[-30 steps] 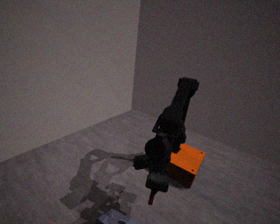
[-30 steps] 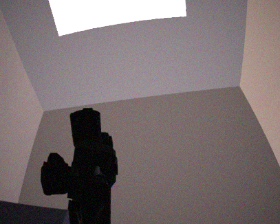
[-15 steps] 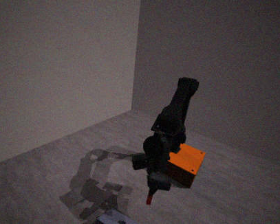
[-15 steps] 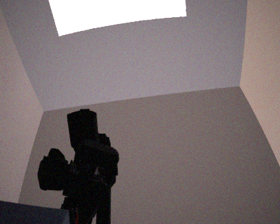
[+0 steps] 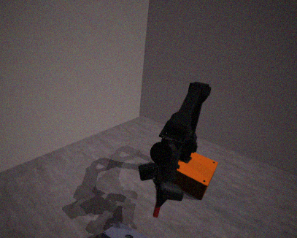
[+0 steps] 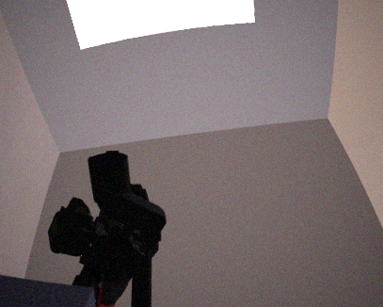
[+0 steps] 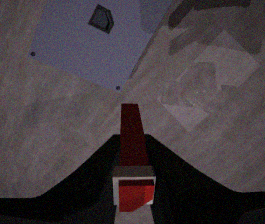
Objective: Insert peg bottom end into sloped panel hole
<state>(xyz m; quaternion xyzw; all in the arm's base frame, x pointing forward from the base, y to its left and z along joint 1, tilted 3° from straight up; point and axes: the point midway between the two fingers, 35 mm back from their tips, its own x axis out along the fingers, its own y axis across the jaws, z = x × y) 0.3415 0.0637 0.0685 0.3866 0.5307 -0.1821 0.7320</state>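
My jaws grip the red peg (image 5: 156,212) (image 6: 100,298) (image 7: 132,132); the hole (image 7: 101,19), toward eleven o'clock in my wrist view, still needs filling.

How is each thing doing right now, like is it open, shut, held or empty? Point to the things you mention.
Gripper (image 5: 157,204) (image 7: 131,141): shut on the peg.
Peg (image 5: 156,212) (image 6: 100,298) (image 7: 132,127): held, out of the hole.
Hole (image 7: 101,19): nothing in it.
Panel (image 5: 115,231) (image 6: 39,292) (image 7: 78,50): its face in view, the peg not in it.
Orange block (image 5: 199,168): on the floor, partly hidden by the arm (image 5: 179,124) (image 6: 109,184).
Arm: bent, holding the gripper out.
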